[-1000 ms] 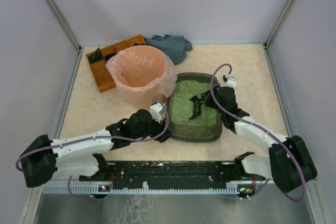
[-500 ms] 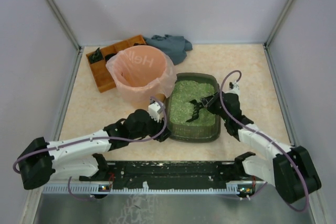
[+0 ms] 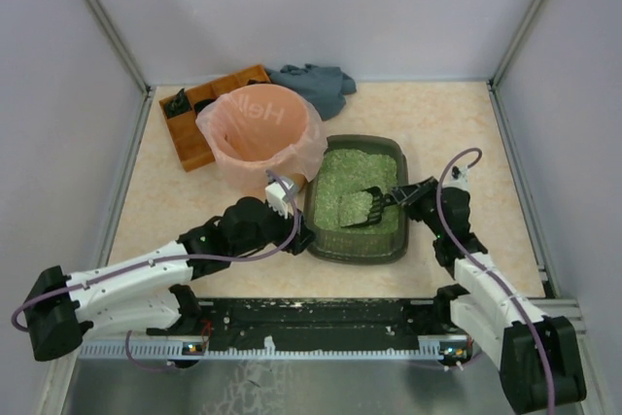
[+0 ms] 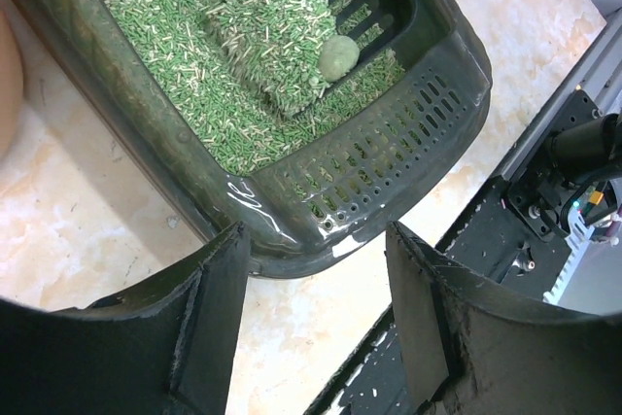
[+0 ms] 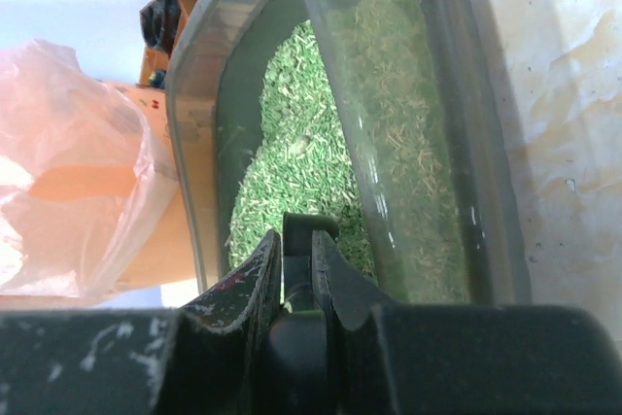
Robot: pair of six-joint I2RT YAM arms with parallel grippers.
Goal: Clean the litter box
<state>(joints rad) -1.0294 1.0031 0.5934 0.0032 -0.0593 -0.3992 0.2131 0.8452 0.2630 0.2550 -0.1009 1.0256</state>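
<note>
left gripper (image 4: 316,240): fingers (image 4: 209,318) spread wide and pinching nothing. The rounded corner of the litter box (image 4: 428,114) sits in the gap just ahead of the tips. Whether they touch its rim cannot be told.
left gripper, overhead view: at the lower-left corner of the box, just below the bin.
right gripper (image 5: 296,259): fingers pressed together on the black handle (image 5: 309,232) of the scoop (image 3: 362,206). It reaches in over the right rim of the box.
scoop: dark and slotted, lying in the middle of the box with its blade toward the left. It carries a heap of granules (image 4: 272,36) and one round pale green lump (image 4: 339,57) at the heap's right edge.
litter box: dark grey-green tray at centre frame overhead, flat on the table (image 3: 457,123), its floor covered in pale green granules. The end wall nearest the left wrist camera is perforated with slots.
bin (image 3: 258,138): round and lined with a pink bag, at upper left of the box, its bag touching or nearly touching the box's upper-left corner.
orange tray (image 3: 199,109): behind the bin at upper left, compartmented, with dark items inside.
cloth (image 3: 316,85): blue-grey, crumpled against the back wall, well apart from both grippers.
in the way: the bin crowds the left side of the box beside the left gripper, and the scoop and right gripper take up the box's centre and right rim.
</note>
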